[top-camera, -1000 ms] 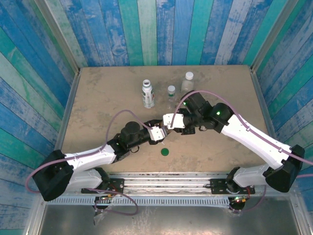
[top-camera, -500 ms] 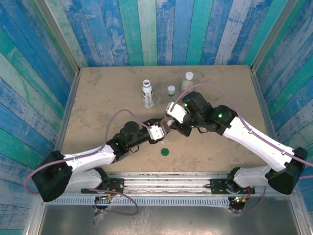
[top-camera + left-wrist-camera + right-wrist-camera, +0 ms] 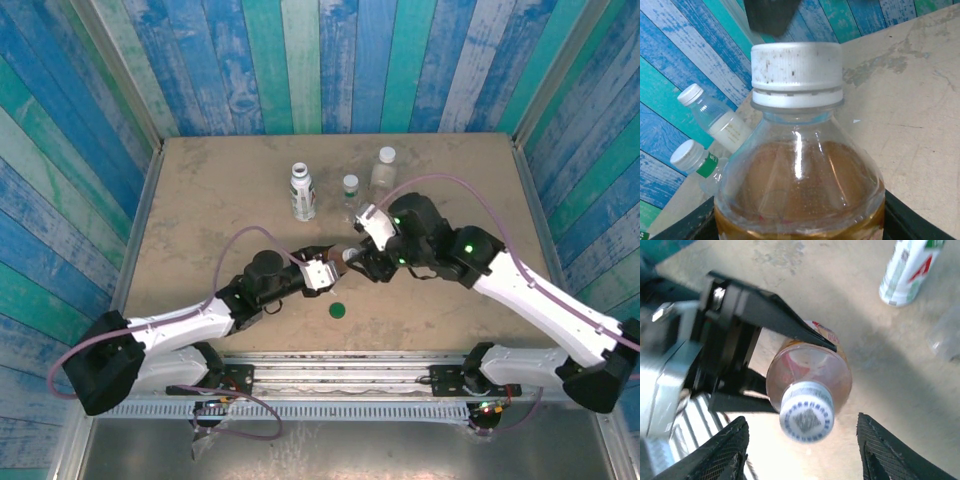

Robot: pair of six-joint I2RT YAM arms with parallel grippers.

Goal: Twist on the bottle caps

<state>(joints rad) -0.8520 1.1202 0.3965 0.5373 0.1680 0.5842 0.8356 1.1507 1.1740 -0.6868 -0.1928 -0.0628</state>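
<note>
Amber bottle (image 3: 800, 185) is gripped at centre of the top view by the left end effector (image 3: 340, 262), fingers closed on its body. A white cap (image 3: 796, 75) is seated on its neck. Right end effector (image 3: 802, 420) is held over that cap, fingers spread wide either side, not touching it. Dark green cap (image 3: 338, 311) lies on the table (image 3: 200, 200), lower centre. At upper centre are stood 3 more: white-labelled bottle (image 3: 302, 192), small clear bottle (image 3: 350, 192), larger clear bottle (image 3: 383, 168).

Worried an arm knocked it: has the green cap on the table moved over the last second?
No. The green cap sits at the same spot, just as far from the table's near edge as before.
</note>
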